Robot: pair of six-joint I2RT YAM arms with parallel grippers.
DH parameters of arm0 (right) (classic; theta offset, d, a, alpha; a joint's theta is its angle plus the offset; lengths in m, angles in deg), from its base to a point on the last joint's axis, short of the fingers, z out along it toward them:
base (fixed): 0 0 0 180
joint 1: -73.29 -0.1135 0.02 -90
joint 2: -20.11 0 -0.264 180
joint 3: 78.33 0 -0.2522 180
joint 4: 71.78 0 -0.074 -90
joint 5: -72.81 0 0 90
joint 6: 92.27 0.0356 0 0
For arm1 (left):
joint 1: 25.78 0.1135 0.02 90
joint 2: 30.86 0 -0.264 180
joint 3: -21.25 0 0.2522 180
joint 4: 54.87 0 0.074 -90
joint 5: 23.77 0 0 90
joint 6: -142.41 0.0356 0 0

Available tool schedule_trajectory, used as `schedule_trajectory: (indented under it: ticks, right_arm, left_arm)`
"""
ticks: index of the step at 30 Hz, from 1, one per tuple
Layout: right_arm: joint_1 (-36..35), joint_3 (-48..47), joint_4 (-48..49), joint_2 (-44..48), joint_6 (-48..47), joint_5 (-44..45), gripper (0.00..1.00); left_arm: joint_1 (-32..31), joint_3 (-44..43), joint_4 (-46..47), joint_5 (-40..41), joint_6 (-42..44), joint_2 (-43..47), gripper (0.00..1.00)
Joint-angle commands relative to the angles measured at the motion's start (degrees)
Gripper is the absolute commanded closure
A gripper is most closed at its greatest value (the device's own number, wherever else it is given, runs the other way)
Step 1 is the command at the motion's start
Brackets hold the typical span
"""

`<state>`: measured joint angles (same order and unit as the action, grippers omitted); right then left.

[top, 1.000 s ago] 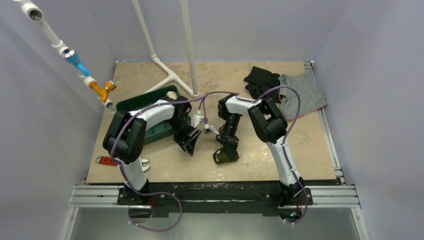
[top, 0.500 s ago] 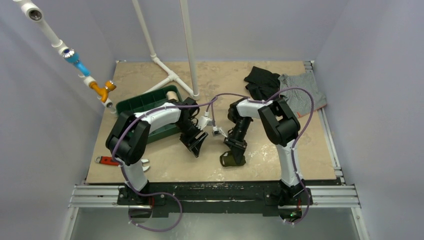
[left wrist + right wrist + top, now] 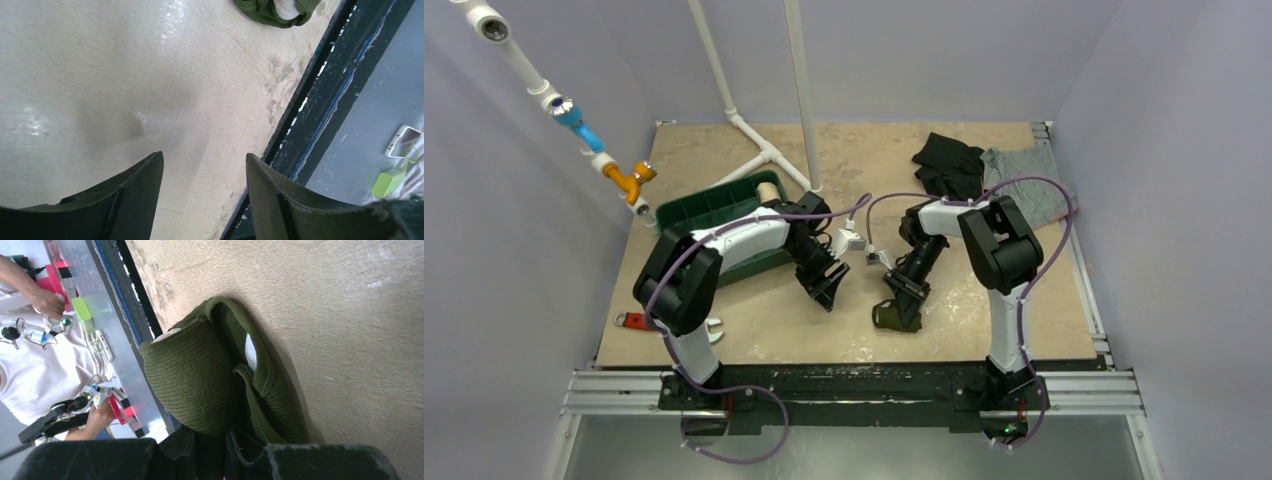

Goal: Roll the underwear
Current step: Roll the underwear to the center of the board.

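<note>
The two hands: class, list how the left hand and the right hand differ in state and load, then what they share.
The left hand is open and empty; the right hand is shut on the olive underwear. Bare table shows in the left hand's gap, bunched cloth in the right hand's. Both are dark, two-fingered and low over the table.

Olive-green underwear (image 3: 894, 316), bunched into a small loose roll.
Ribbed cloth, pale patch in its folds, lower centre of the overhead view.
</note>
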<state>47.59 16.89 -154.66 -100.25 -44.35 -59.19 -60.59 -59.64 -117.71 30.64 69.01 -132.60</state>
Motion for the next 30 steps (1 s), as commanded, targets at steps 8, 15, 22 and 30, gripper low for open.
schedule_trajectory:
  ticks: [8,15,22,30]
  right_arm:
    - [1.08,-7.31,9.24,-9.57,-1.38,8.64,1.0]
    - [1.21,-14.68,3.61,-14.67,-3.38,7.28,1.0]
    - [1.24,-17.75,1.63,-17.48,-4.88,6.06,1.0]
    - [1.2,-17.49,1.87,-18.6,-5.3,6.27,1.0]
  left_arm:
    - [-7.2,1.35,7.52,4.67,8.27,12.4,0.4]
    - [-20.12,2.01,16.99,13.82,11.68,11.6,0.4]
    - [-27.66,1.7,25.85,20.31,11.47,5.56,0.38]
    - [-30.23,3.56,34.64,29.54,12.18,1.62,0.37]
